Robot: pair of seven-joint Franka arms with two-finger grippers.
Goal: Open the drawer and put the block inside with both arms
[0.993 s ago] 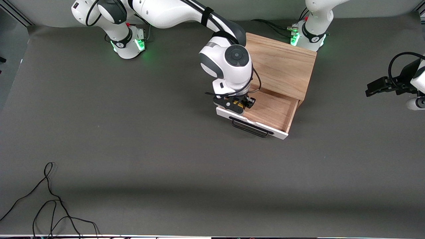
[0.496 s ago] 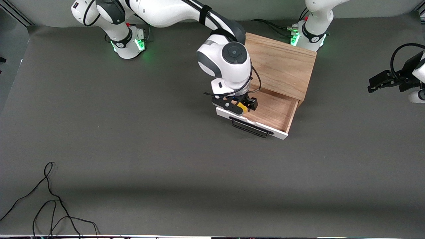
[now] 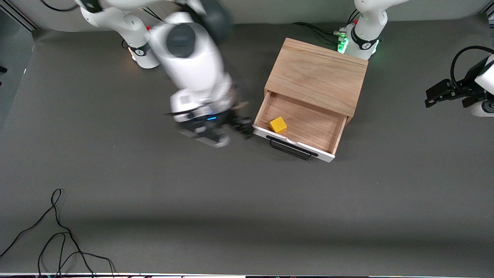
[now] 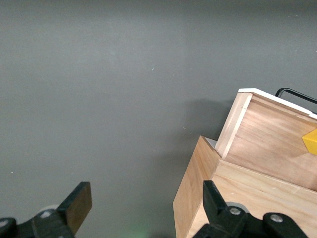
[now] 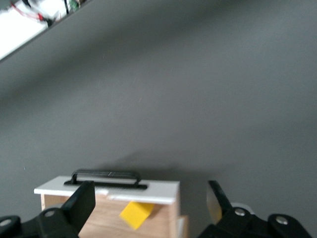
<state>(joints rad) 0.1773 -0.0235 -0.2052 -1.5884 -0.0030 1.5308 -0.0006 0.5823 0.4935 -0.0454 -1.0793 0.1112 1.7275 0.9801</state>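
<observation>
The drawer (image 3: 305, 127) of the light wooden cabinet (image 3: 320, 75) stands pulled open. The yellow block (image 3: 278, 125) lies inside it, close to the white front panel, at the end toward the right arm. My right gripper (image 3: 227, 131) is blurred and up over the table beside that end of the drawer. In the right wrist view it (image 5: 148, 201) is open and empty, with the block (image 5: 136, 213) and the black handle (image 5: 105, 176) showing between its fingers. My left gripper (image 3: 429, 98) hangs open and empty (image 4: 144, 203) over the left arm's end of the table.
A loose black cable (image 3: 58, 231) lies on the grey table near the front camera at the right arm's end. The left wrist view shows the cabinet's corner (image 4: 198, 193), the open drawer (image 4: 267, 139) and an edge of the block (image 4: 311, 141).
My right gripper has let go of the block in the drawer and swung quickly away toward the right arm's end. The block now lies free. The left gripper has barely moved.
</observation>
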